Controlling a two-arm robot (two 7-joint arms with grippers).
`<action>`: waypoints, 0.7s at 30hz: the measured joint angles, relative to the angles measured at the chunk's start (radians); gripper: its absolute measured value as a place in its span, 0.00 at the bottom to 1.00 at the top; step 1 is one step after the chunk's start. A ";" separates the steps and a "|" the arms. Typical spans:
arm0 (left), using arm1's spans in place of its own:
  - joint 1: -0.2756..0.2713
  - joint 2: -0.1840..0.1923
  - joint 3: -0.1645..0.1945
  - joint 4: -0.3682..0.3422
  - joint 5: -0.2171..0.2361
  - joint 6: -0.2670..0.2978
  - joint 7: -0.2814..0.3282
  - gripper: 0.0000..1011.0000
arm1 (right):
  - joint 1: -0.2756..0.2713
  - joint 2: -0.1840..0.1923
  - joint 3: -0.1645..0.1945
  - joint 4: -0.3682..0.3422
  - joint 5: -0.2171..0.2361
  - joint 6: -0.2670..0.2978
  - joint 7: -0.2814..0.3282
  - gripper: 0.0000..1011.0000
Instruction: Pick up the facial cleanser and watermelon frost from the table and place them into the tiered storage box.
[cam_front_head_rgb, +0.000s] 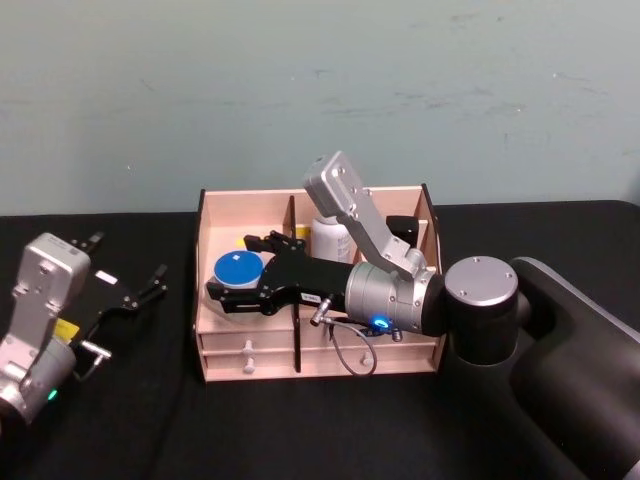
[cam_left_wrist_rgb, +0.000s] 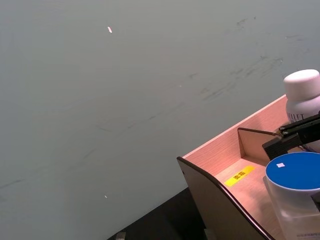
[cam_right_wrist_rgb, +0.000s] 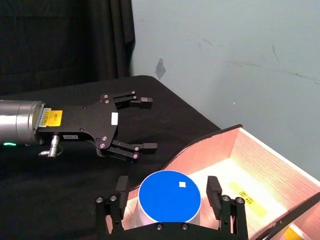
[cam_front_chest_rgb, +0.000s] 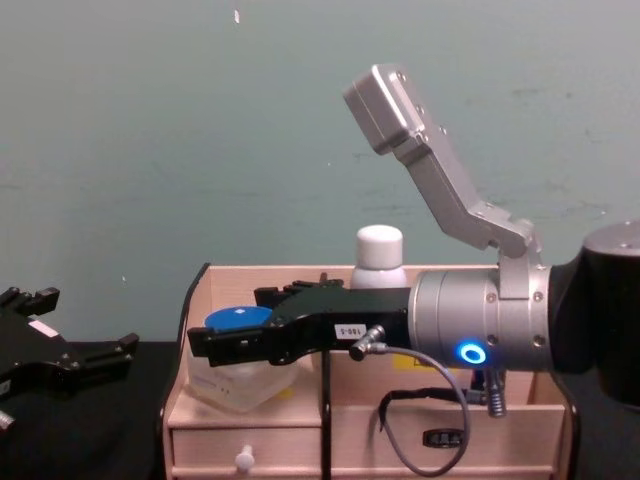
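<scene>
Blue-lidded and clear-bodied, the jar (cam_front_head_rgb: 238, 268) sits in the left compartment of the pale wooden storage box (cam_front_head_rgb: 212, 305), with the right gripper (cam_right_wrist_rgb: 170, 200) straddling it, one finger on each side; I cannot tell whether they pinch it or have just let go. A white bottle (cam_front_chest_rgb: 379, 256) already stands in the next compartment. The left gripper (cam_right_wrist_rgb: 142, 125) hangs open over the black table (cam_front_head_rgb: 150, 420), left of the box, probably to keep clear.
</scene>
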 joint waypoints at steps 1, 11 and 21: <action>0.000 0.000 0.000 0.000 0.000 0.000 0.000 1.00 | 0.000 0.000 0.000 -0.001 0.000 0.000 0.000 0.97; 0.000 0.000 0.000 0.000 0.000 0.000 0.000 1.00 | -0.023 0.014 0.036 -0.052 0.031 -0.033 0.016 0.99; 0.000 0.000 0.000 0.000 0.000 0.000 0.000 1.00 | -0.093 0.084 0.078 -0.249 0.072 -0.060 0.002 0.99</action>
